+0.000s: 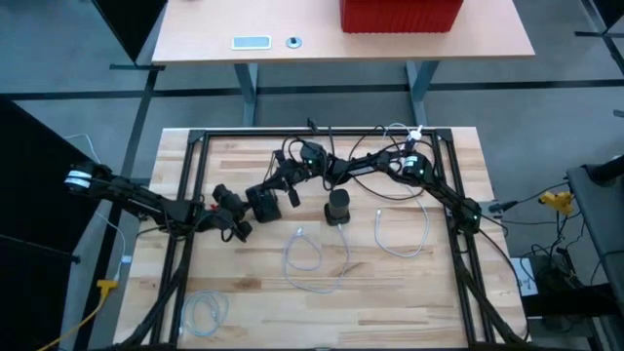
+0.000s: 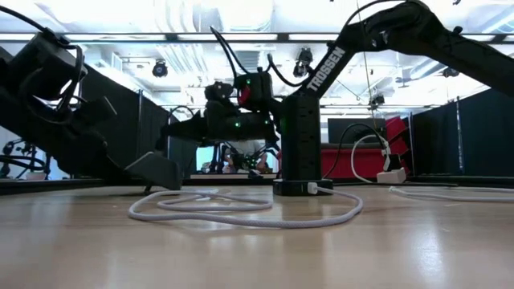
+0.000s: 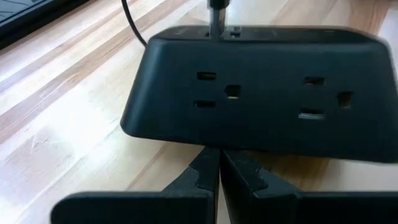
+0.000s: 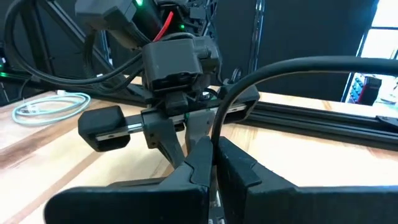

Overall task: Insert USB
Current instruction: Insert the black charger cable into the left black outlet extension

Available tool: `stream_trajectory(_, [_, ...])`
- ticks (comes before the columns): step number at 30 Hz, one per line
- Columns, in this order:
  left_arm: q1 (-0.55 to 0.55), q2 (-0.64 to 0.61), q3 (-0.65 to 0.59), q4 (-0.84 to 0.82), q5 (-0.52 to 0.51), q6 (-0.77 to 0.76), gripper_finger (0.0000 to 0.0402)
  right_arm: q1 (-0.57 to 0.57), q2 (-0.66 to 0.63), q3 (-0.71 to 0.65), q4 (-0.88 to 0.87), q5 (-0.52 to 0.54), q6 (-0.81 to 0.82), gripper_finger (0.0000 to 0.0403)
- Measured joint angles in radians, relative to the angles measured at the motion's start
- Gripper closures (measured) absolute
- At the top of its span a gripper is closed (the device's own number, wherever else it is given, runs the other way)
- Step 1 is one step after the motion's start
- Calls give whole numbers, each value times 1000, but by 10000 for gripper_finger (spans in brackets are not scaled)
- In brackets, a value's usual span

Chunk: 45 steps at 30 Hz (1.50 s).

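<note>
Well under way, by the look of it. Black cable's plug taken up; white USB cable (image 1: 310, 255) lying loose in loops on the surface (image 1: 409, 302), near the black power tower (image 1: 337, 207); second white cable (image 1: 402, 234) just beside the tower on its other side. Left hand (image 3: 219, 180) pressed together, holding a black power strip tilted up by its edge, low over the wood and pointed at the strip's outlet face. Right hand (image 4: 212, 163) likewise pressed together on the black cable's plug, facing the left arm near mid-surface. Cannot tell whether any cable end already sits in a port. Left to do: pushing the plug home, letting go.
</note>
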Motion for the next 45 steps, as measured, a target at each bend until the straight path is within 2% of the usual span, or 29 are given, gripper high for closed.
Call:
stream_trajectory(6, [0, 1, 0, -1, 0, 37, 402, -4, 0, 0, 1, -8, -16, 403])
stream_trajectory(10, [8, 5, 0, 0, -1, 76, 402, -5, 0, 0, 1, -49, -24, 403])
stream_trajectory(21, [21, 16, -2, 31, 17, 173, 402, 6, 4, 1, 13, -57, -42, 403])
stream_trajectory(24, [25, 18, -2, 43, 49, 198, 402, 6, 6, 1, 14, -59, -44, 403])
stream_trajectory(30, [28, 17, -2, 40, 84, 209, 402, -4, 6, 1, 10, -63, -44, 403])
stream_trajectory(36, [30, 19, -2, 18, 84, 209, 402, -13, 6, 1, 1, -131, -26, 403])
stream_trajectory(45, [59, 20, -2, 35, 106, 249, 402, -4, 6, 1, 4, -136, -48, 403])
